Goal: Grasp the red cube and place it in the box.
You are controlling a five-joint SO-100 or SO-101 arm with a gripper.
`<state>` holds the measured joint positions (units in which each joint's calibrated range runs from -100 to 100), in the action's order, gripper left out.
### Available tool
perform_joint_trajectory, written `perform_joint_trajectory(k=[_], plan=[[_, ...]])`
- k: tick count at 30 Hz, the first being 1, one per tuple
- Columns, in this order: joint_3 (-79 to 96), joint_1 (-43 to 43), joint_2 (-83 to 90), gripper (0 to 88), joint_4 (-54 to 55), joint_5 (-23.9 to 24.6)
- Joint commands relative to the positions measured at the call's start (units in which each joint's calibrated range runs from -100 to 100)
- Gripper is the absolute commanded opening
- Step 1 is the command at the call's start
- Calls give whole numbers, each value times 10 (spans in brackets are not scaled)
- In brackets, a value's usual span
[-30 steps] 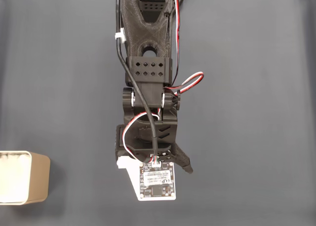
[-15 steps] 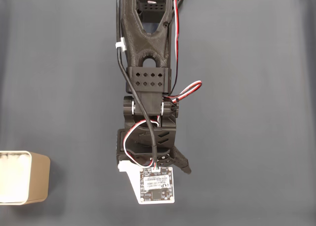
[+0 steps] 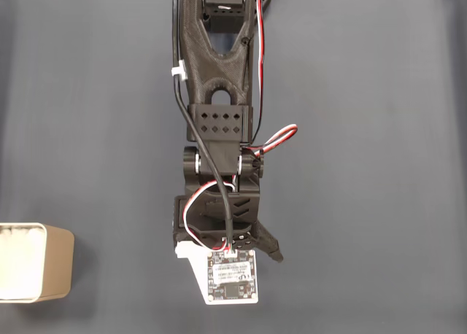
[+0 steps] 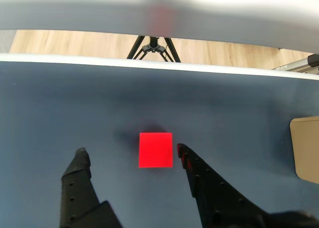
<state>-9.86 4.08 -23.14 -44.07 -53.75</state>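
Beyond the counter's [image 4: 60, 103] white far edge, wrist view shows pale wood floor and a black tripod [image 4: 152, 46]. On the dark blue-grey mat, the cube [image 4: 155, 149] lies between the gripper's [image 4: 131, 155] wide-open fingers, ungrasped; the box [image 3: 33, 262] sits at the right. Circuit-board [image 3: 232, 277] print is unreadable.

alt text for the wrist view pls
A red cube lies flat on a dark blue table, between the gripper's open black jaws, nearer the right one. A beige box shows at the right edge.
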Motion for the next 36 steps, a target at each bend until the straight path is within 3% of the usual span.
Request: perform_joint_trajectory(k=[1, 26, 36], plan=[[-22, 2, 5, 405, 12, 6], [-18, -4, -34, 389, 32, 11], [-20, -4, -40, 248, 33, 6]])
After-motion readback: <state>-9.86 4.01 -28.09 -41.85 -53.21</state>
